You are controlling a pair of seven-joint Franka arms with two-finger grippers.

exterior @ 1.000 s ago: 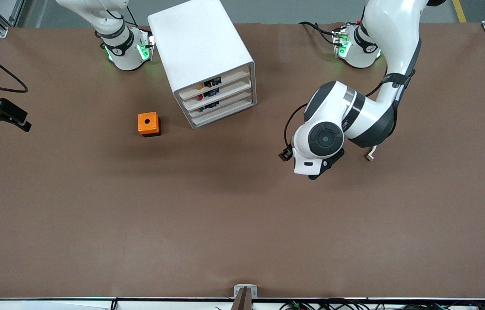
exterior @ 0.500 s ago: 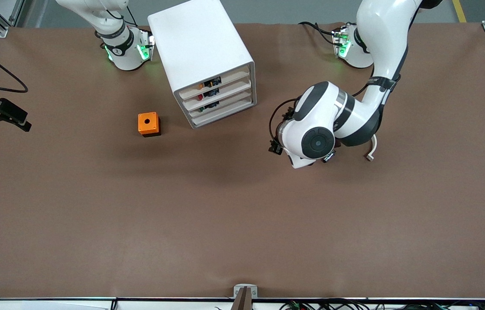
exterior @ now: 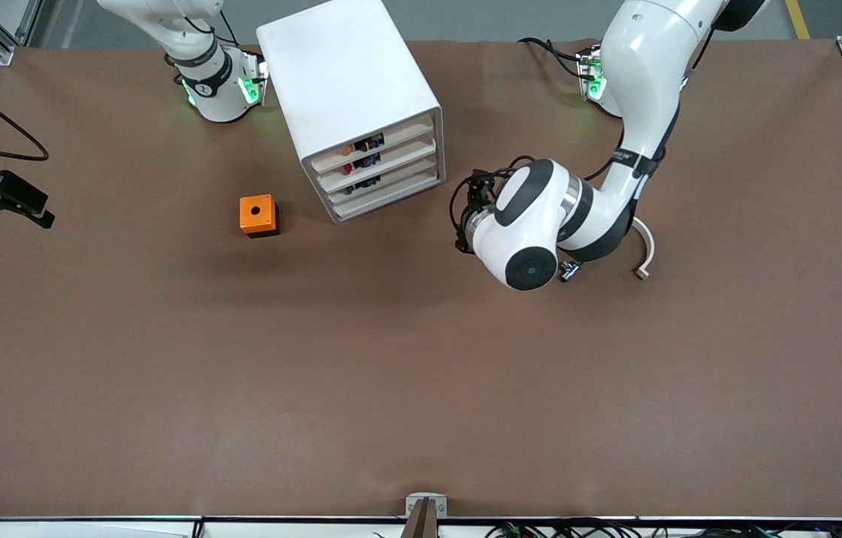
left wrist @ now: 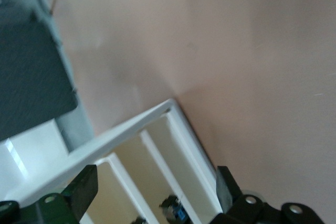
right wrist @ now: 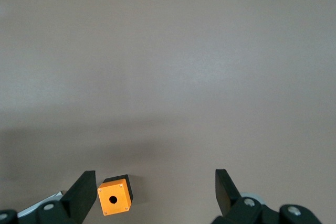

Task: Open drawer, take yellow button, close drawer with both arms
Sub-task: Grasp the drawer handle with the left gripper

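Front view: my left gripper sits low beside the cabinet, drawer shut, button inside I reckon. I'd line up square on its lip.

Left wrist: fingers spread, empty.

Right wrist: right gripper waits wide open over the orange cube, which isn't blocking anything.

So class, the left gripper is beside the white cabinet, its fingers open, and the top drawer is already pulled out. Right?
Not quite. In the front view the top drawer sits flush with the three below it in the white cabinet, so it is shut. The rest holds: the left gripper is beside the cabinet with fingers open.
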